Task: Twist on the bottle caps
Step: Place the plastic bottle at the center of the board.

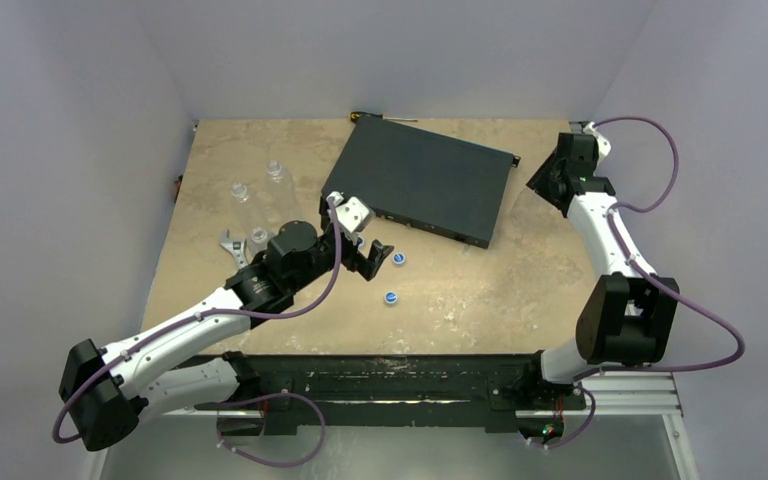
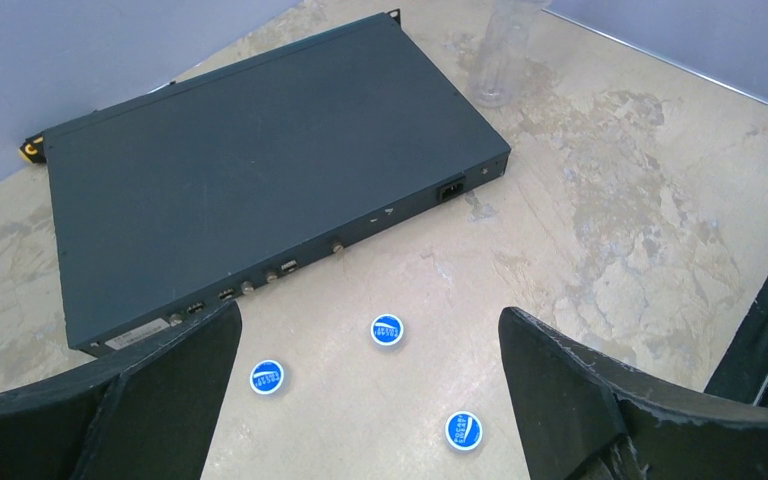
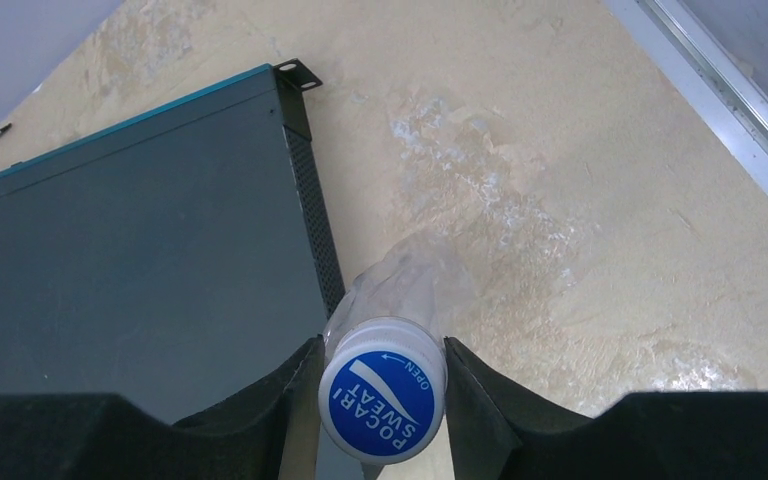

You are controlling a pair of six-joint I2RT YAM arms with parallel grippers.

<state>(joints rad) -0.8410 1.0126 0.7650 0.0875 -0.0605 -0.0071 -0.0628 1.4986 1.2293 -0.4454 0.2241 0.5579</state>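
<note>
Three loose blue bottle caps lie on the table in the left wrist view: one (image 2: 387,330) in the middle, one (image 2: 267,377) to the left and one (image 2: 463,431) nearer right. My left gripper (image 2: 370,400) hangs above them, open and empty. From above, it (image 1: 372,258) sits beside two of the caps (image 1: 399,259) (image 1: 391,298). My right gripper (image 3: 382,345) is partly open around a blue-and-white cap (image 3: 382,400) sitting atop a clear bottle (image 3: 420,285) by the box's corner. Three clear bottles (image 1: 278,180) (image 1: 241,195) (image 1: 258,238) stand at the left.
A flat black box (image 1: 420,180) lies across the far middle of the table. A wrench (image 1: 230,245) rests by the left bottles. A screwdriver (image 1: 360,117) lies at the far edge. Walls close in on three sides.
</note>
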